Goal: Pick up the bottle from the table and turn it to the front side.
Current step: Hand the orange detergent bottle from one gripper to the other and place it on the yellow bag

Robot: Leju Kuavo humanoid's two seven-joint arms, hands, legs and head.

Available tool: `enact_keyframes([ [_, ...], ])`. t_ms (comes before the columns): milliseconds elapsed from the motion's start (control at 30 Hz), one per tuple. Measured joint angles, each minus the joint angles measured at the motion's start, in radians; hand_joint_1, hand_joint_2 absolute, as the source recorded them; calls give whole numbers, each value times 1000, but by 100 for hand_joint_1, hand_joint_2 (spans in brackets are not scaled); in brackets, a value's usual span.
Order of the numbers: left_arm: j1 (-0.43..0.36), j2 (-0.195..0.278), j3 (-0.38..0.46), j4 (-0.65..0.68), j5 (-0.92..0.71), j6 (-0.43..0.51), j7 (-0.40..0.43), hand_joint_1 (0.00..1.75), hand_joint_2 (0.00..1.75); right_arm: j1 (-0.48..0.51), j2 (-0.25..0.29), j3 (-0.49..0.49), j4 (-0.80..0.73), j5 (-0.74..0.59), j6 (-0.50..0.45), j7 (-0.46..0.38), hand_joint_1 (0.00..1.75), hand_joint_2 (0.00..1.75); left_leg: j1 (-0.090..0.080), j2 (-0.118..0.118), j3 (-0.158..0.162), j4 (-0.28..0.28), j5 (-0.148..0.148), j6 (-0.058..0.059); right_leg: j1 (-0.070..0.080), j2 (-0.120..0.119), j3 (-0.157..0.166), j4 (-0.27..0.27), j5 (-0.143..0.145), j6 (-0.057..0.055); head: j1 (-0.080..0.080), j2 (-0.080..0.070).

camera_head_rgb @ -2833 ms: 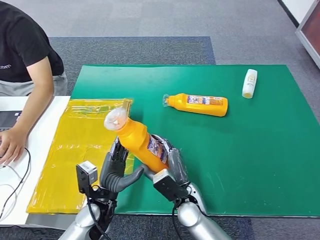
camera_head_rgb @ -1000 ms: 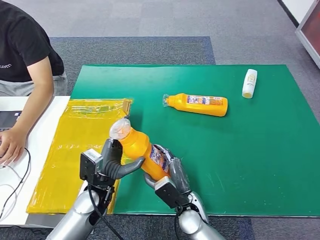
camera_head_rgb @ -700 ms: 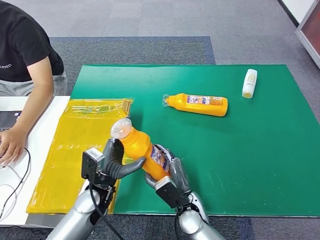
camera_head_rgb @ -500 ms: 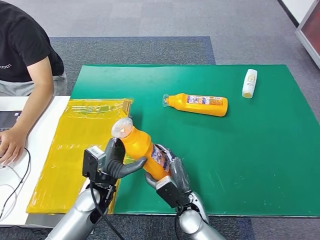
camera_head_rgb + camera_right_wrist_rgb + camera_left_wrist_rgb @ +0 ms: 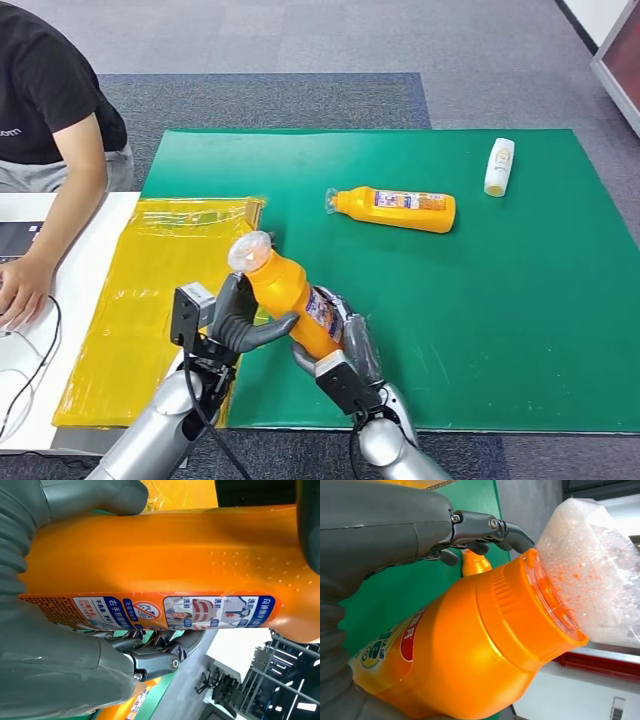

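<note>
My right robot hand (image 5: 343, 345) grips the orange detergent bottle (image 5: 290, 293) by its lower body, lifted tilted above the counter's green mat (image 5: 490, 300), while my left robot hand (image 5: 238, 320) cups the neck with loosely curled fingers. Mid-turn, I judge; next I must rotate the label forward without slipping.

held orange bottle (image 5: 285, 290) shifted slightly right, left hand (image 5: 240, 318) closed in around its neck
</note>
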Motion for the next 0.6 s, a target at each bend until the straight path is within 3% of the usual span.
enact_keyframes([
  [600,-24,-1,-16,33,67,-52,31,0,175,0,0,0,0,-13,-8,-9,175,175,0,0,0,0,0,0,0,0,0,0,0,0,0,0],
])
